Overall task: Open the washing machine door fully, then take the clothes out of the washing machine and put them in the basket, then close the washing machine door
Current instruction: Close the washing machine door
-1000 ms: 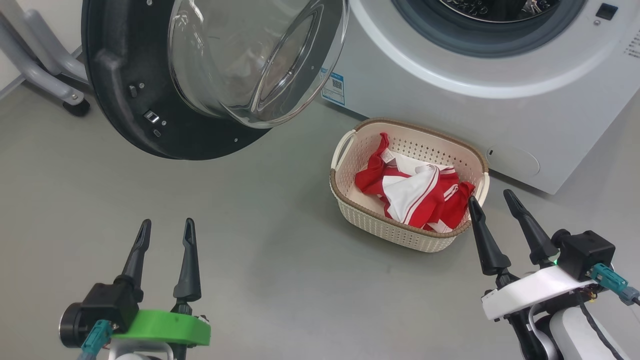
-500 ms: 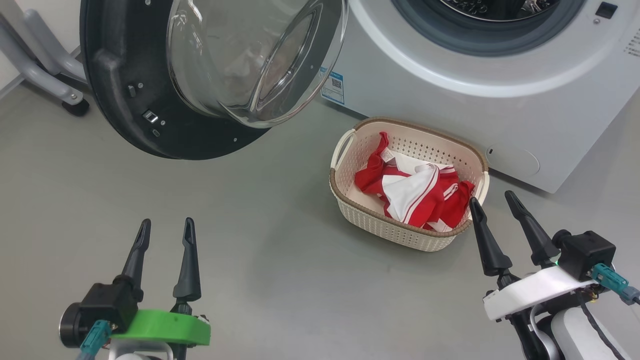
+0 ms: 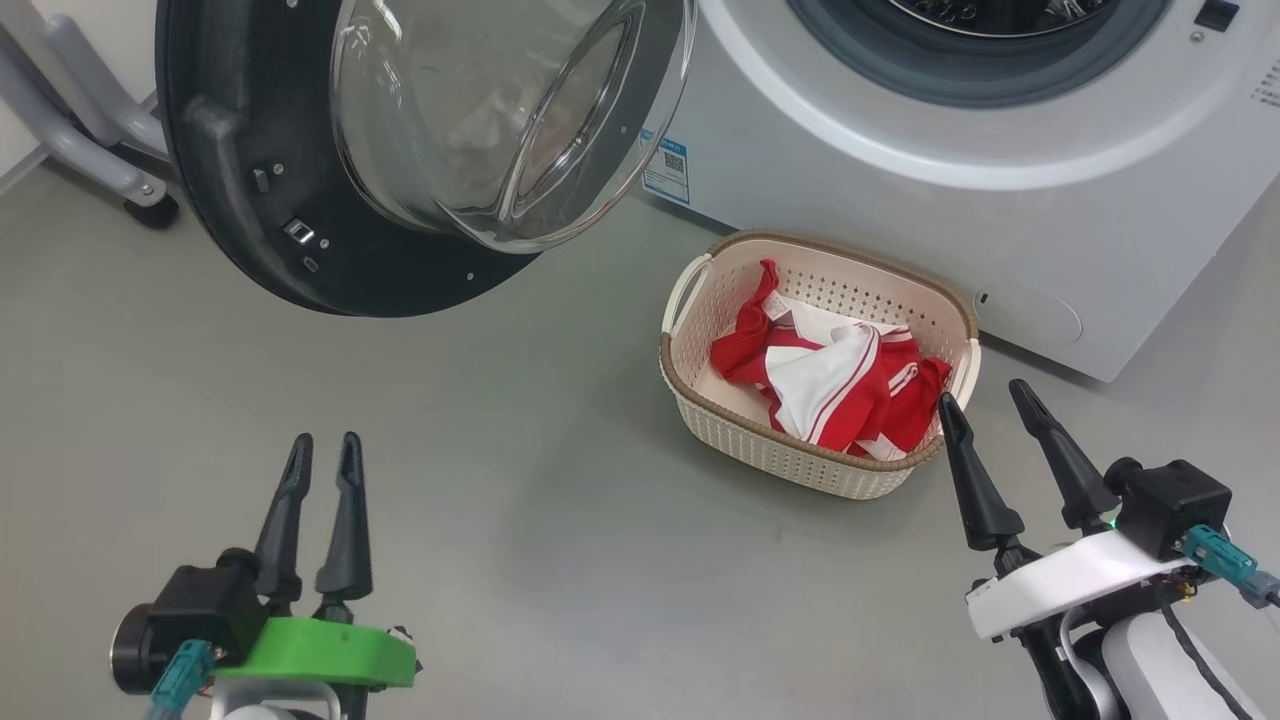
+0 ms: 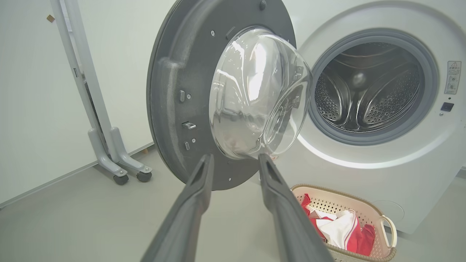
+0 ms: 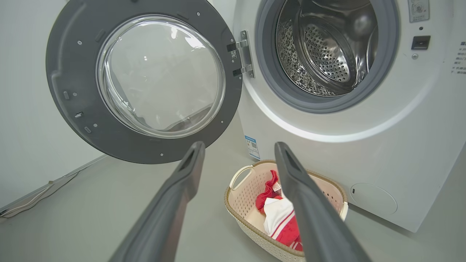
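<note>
By washer (image 3: 900,220), basket (image 3: 790,458) long axis approx along front, door (image 3: 230,180) open

At lower left, the left gripper (image 3: 325,442) points up, fingers narrowly parted, holding nothing; at lower right, the right gripper (image 3: 980,395) leans up-left, fingers spread wider, empty.

Black tapered fingers (image 3: 346,525), green bracket (image 3: 320,650)

Head looks down; wrists face washing machine (image 4: 364,163).
</note>
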Available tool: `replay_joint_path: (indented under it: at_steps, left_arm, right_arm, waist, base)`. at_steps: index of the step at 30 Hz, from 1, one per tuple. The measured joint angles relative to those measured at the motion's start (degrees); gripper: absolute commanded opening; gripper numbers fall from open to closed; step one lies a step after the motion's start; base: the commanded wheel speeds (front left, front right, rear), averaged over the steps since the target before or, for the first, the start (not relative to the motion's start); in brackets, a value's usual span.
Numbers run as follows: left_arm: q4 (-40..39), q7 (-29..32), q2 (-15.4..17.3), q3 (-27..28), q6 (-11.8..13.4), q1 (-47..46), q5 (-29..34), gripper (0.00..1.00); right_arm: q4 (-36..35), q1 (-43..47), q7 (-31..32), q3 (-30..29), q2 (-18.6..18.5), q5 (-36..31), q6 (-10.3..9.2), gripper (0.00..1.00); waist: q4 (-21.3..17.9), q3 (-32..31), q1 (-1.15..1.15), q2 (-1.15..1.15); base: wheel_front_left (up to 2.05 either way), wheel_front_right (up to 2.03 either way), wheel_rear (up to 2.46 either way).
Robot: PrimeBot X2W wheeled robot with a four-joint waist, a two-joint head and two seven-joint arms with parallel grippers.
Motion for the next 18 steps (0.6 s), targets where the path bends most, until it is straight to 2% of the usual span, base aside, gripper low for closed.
replay_joint_path:
  at_steps: [12, 18]
  left_arm:
    - [-1.96, 0.00, 0.44, 2.86, -0.22, -0.10, 0.12, 0.00]
    - [-3.32, 0.00, 4.74, 5.30, -0.92, -1.14, 2.08, 0.00]
  right_arm:
    - [-2.77, -0.01, -0.01, -1.02, -1.62, -0.20, -0.78, 1.00]
    - [-4.60, 0.01, 0.93, -1.25, -2.63, -0.97, -1.32, 1.00]
  waist:
    - [0.09, 2.88, 0.00, 0.00]
    - [0.05, 5.19, 0.00, 0.00]
  base:
    - [0.00, 0.00, 0.00]
    - [0.00, 0.00, 0.00]
